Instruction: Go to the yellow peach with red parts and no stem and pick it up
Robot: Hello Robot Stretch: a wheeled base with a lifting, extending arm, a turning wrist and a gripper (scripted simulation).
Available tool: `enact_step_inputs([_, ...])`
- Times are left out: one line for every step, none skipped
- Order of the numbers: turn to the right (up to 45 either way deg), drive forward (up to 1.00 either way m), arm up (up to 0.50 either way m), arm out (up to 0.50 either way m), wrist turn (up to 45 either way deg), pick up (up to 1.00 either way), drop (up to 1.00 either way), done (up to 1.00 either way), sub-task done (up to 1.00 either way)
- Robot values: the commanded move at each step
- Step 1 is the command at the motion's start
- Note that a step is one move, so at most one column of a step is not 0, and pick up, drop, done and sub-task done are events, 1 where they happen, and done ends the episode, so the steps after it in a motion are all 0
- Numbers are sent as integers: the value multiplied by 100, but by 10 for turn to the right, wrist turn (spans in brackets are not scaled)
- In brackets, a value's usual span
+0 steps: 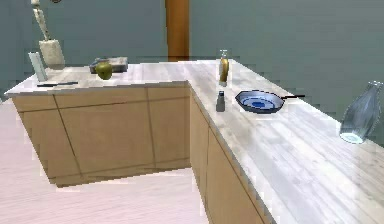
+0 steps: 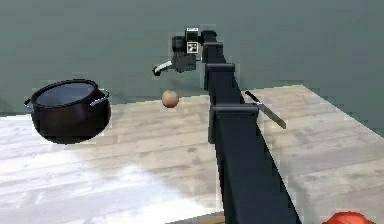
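peach [image 2: 171,98]: right under the gripper [image 2: 162,69] in the arm side view, at the far edge of the table [image 2: 120,155]
peach axis: basically a ball, so no long axis, and I can't tell which way it points
peach look: small and smooth, pale orange-yellow with a reddish tint
gripper: dark body, two thin fingers, grey wall behind; honestly can't tell if it's got hold of anything
pot [image 2: 68,108]: black, round, glossy, side handles, down-left of the gripper
knife [image 2: 266,111]: thin grey blade lying flat, right of the gripper, past the arm
table: pale, streaky, smooth top
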Motion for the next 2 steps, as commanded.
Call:
enact_step_inputs([0, 0, -12, 0, 0, 0, 0, 0, 0])
enact_step_inputs([0, 0, 0, 0, 0, 100, 0, 0, 0])
